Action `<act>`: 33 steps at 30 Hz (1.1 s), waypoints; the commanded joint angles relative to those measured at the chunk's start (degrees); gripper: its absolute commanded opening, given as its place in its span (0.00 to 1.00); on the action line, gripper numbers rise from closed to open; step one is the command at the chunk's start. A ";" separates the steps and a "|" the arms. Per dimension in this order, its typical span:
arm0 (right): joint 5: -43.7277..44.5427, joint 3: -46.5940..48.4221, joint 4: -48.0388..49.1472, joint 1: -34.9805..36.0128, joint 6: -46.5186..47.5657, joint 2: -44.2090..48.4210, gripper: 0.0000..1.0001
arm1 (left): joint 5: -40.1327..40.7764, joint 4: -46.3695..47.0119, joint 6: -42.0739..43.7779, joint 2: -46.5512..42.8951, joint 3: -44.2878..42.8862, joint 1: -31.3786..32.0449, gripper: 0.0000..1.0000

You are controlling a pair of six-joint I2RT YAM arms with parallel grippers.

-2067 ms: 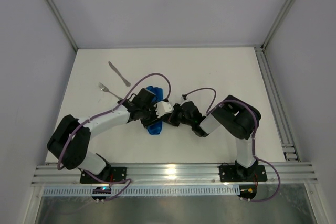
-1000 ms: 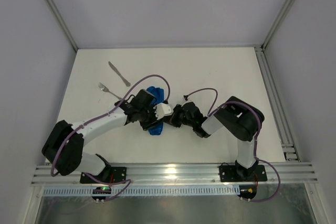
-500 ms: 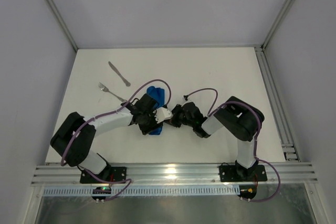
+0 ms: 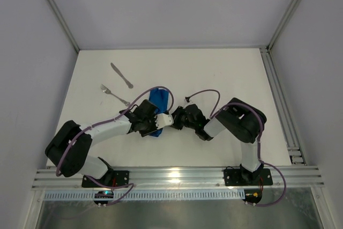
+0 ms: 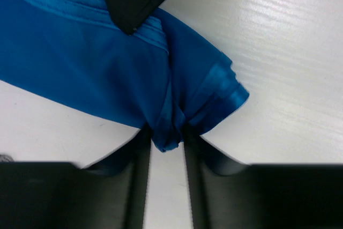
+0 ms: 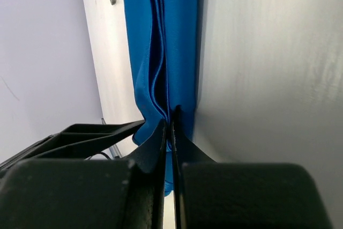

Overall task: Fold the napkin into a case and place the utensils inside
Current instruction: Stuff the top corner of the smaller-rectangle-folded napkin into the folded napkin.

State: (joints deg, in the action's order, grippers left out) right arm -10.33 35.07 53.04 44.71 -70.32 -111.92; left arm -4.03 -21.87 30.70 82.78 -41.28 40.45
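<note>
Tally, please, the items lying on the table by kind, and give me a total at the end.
blue napkin: 1
silver knife: 1
silver fork: 1
Total: 3

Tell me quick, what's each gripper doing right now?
Left gripper: partly open, fingers around a bunched edge of the napkin.
Right gripper: closed, clamping the napkin's folded edge.

Tabletop count: 1 table, 1 blue napkin, 2 utensils, i.e. 1 knife + 1 fork. Robot arms: 2, w/ 1 gripper ea.: left gripper, right gripper.
</note>
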 commanded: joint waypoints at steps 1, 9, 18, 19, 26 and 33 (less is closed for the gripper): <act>1.01 2.28 1.02 0.20 1.86 0.47 0.04 | -0.52 -4.66 4.09 -1.66 1.20 -0.19 0.39; 0.92 2.63 0.75 0.29 1.95 0.21 0.04 | -18.71 -16.54 3.15 -7.64 -6.79 -2.65 0.60; 1.27 2.81 1.02 0.29 1.77 0.47 0.04 | -17.33 -10.30 -3.01 0.53 -11.28 -4.85 0.54; 1.27 2.81 1.02 0.29 1.77 0.65 0.04 | -16.28 -9.60 -3.45 1.32 -11.28 -4.85 0.54; 1.19 2.72 1.46 0.29 1.68 0.65 0.04 | -6.26 -3.10 -4.60 6.60 -9.26 -4.59 0.53; 0.92 3.25 1.72 0.20 1.86 0.83 0.04 | -5.28 -1.42 -4.42 7.57 -7.15 -3.09 0.23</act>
State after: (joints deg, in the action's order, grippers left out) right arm -10.44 36.60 52.23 44.84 -69.69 -111.92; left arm -10.17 -26.37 26.81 89.43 -49.47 36.73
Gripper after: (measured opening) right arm 0.049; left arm 0.253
